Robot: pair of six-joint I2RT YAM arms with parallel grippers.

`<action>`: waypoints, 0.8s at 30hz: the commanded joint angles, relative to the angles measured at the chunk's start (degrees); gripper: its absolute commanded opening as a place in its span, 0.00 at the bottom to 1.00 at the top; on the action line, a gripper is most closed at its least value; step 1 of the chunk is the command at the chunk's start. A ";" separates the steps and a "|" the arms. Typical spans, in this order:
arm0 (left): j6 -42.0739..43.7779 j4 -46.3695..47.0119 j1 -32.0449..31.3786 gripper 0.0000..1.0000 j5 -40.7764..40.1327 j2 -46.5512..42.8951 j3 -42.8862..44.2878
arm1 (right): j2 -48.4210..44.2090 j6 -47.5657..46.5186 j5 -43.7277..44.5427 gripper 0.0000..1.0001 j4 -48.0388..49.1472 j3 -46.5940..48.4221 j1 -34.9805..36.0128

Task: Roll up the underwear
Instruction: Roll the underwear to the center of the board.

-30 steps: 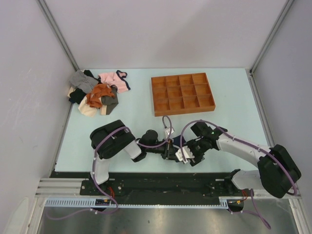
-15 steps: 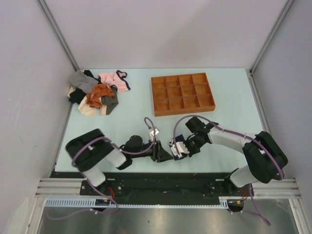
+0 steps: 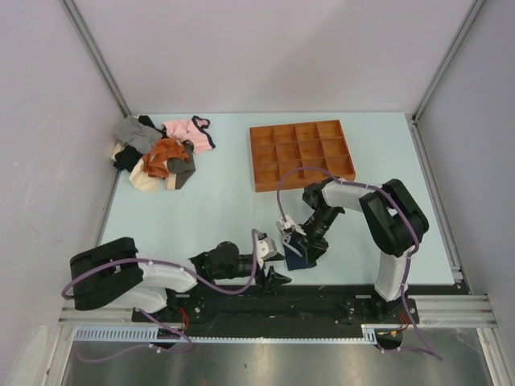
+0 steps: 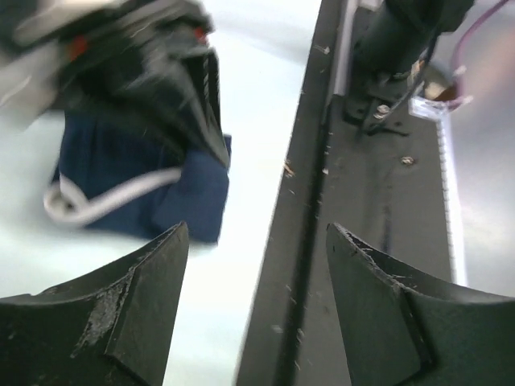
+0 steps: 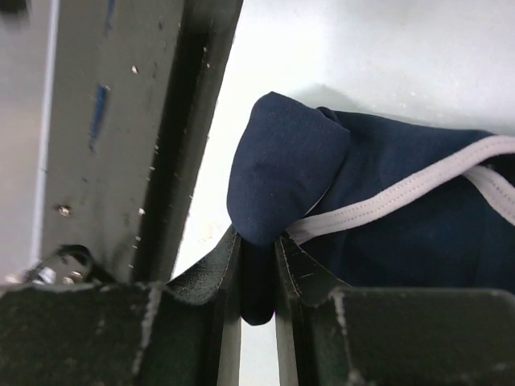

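Right wrist, right gripper (image 5: 256, 265) pinching underwear (image 5: 386, 217) at table edge (image 5: 229, 121)

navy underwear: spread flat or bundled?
Bundled. The underwear is a compact folded wad, white trim across it, one fold pinched in the right gripper.

Navy underwear (image 3: 296, 256) with white trim, bunched into a compact bundle, at the table's (image 3: 201, 217) near edge

- A pale blue-green surface (image 3: 201, 217) fills the middle of the top view, evenly lit, with only soft shadows.
- Plain light-grey panels enclose it: a back wall (image 3: 273, 56), a left wall (image 3: 40, 161) and a right wall (image 3: 483, 129).
- Slanted metal posts (image 3: 96, 56) stand at both rear corners.
- A black strip (image 3: 322, 304) runs along the near edge, with a slotted aluminium rail (image 3: 265, 332) below it.
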 commanded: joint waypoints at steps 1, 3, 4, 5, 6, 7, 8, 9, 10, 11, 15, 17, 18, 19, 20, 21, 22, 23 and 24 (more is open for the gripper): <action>14.52 -11.63 -3.64 0.74 -6.23 5.92 9.50 | 4.17 3.35 -1.84 0.14 -5.72 2.22 -1.68; 16.38 -13.76 -4.44 0.74 -7.12 8.65 13.63 | 4.79 3.26 -2.27 0.14 -6.16 2.66 -2.47; 17.78 -14.99 -5.05 0.74 -7.38 10.23 14.87 | 5.23 3.17 -2.71 0.14 -6.60 2.84 -2.91; 18.31 -16.65 -5.41 0.74 -8.26 12.51 17.05 | 5.41 3.08 -2.98 0.14 -6.69 2.93 -3.70; 18.84 -17.45 -5.67 0.74 -8.44 13.84 17.95 | 5.58 2.82 -2.98 0.14 -6.87 3.02 -4.06; 19.80 -18.07 -6.11 0.74 -8.79 14.90 18.82 | 5.93 2.73 -3.07 0.14 -7.04 3.02 -4.41; 20.07 -19.12 -6.29 0.73 -9.75 16.74 20.14 | 6.02 2.65 -3.07 0.14 -7.22 3.02 -4.76; 20.34 -19.57 -6.55 0.73 -10.54 17.54 20.76 | 6.20 2.30 -3.15 0.14 -7.31 3.02 -4.94; 20.95 -20.00 -6.90 0.73 -11.42 18.15 21.20 | 6.38 2.03 -3.24 0.14 -7.66 3.02 -5.03; 21.13 -21.14 -6.99 0.73 -12.82 19.38 22.08 | 6.55 1.86 -3.33 0.14 -7.75 3.02 -5.11; 21.75 -23.51 -6.99 0.69 -15.54 21.49 23.75 | 7.08 1.68 -3.42 0.14 -7.66 3.10 -5.11; 21.57 -24.57 -6.99 0.60 -15.39 22.03 24.72 | 7.17 1.59 -3.33 0.14 -7.66 3.10 -5.11; 21.48 -25.80 -6.99 0.54 -15.21 22.64 25.16 | 7.34 1.59 -3.42 0.14 -7.75 3.10 -5.29; 21.14 -26.33 -7.08 0.49 -14.95 22.99 25.42 | 7.26 1.59 -3.51 0.15 -7.75 3.02 -5.29; 21.05 -27.03 -6.99 0.39 -14.60 23.26 26.12 | 7.08 1.50 -3.68 0.16 -7.75 3.10 -5.38; 20.87 -27.74 -7.08 0.33 -14.59 23.61 26.56 | 6.38 1.41 -3.77 0.17 -7.83 3.10 -5.55; 20.35 -29.48 -6.91 0.26 -12.68 24.31 27.00 | 5.77 1.41 -4.12 0.19 -7.84 3.10 -6.16; 19.99 -30.28 -6.73 0.17 -12.14 24.66 27.79 | 4.80 1.33 -4.12 0.22 -7.84 3.19 -6.52; 19.55 -30.81 -6.56 0.14 -11.52 24.75 27.97 | 3.66 1.33 -4.04 0.25 -7.31 3.19 -7.04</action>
